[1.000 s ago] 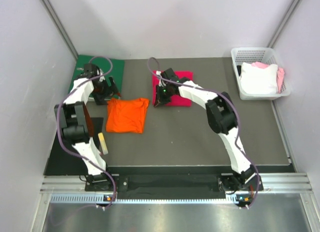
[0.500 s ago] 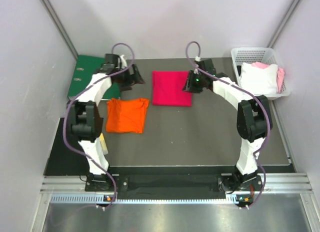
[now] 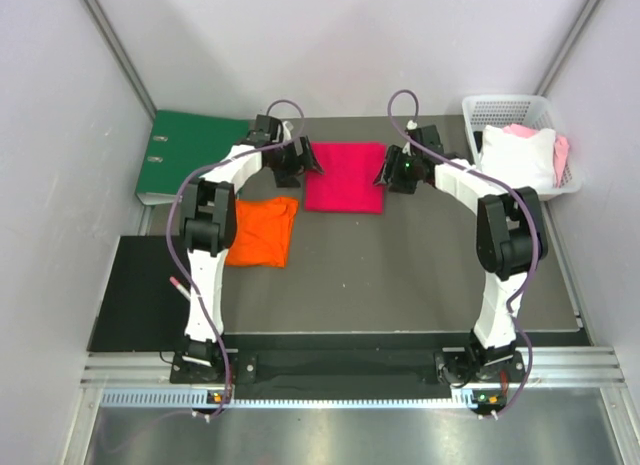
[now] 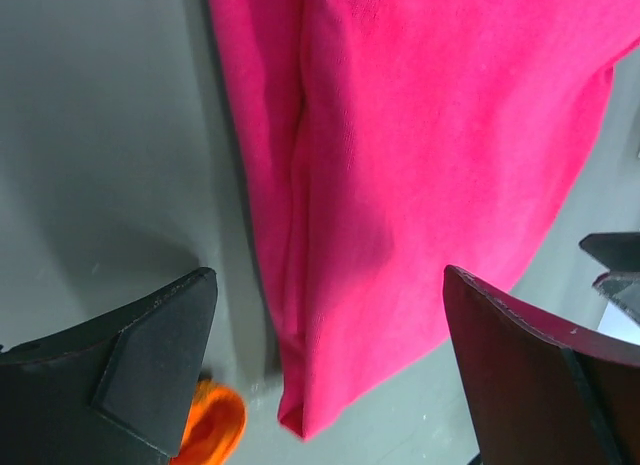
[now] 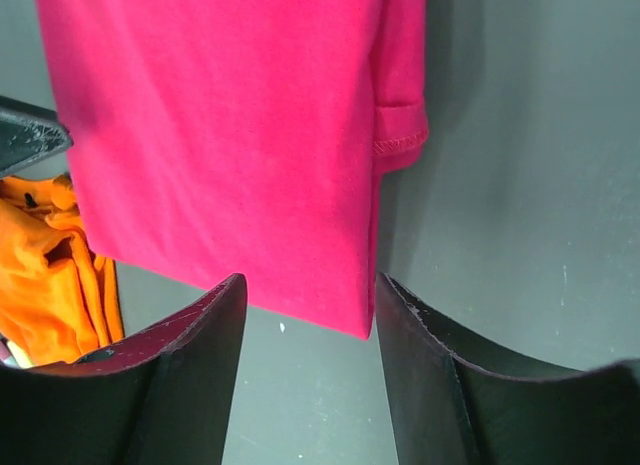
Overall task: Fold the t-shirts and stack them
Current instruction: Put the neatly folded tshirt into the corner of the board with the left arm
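Flanking the folded crimson-pink t-shirt [image 3: 345,177] at the far middle of the desk [image 3: 400,275] right now: left gripper [image 3: 305,161] just off its left side, fingers spread wide and holding nothing; right gripper [image 3: 390,171] just off its right side, fingers parted too, nothing between them, a hemmed flap of cloth showing at that side. Sitting squarely between the two, then, a neat near-square with its folded sides running from the far edge toward the near edge. Lying off toward the near left corner from it, well apart from the right gripper: the orange t-shirt [image 3: 262,230], folded but looser, close by the pink one's near left corner, touching or not impossible to say. Looks like folding done and stacking to come. Closer to the orange one by a clear margin: the left arm. Worth noting for any lift of the pink one: equal reach from both sides, and probably a pinch on each side needed to keep the folds from spilling.
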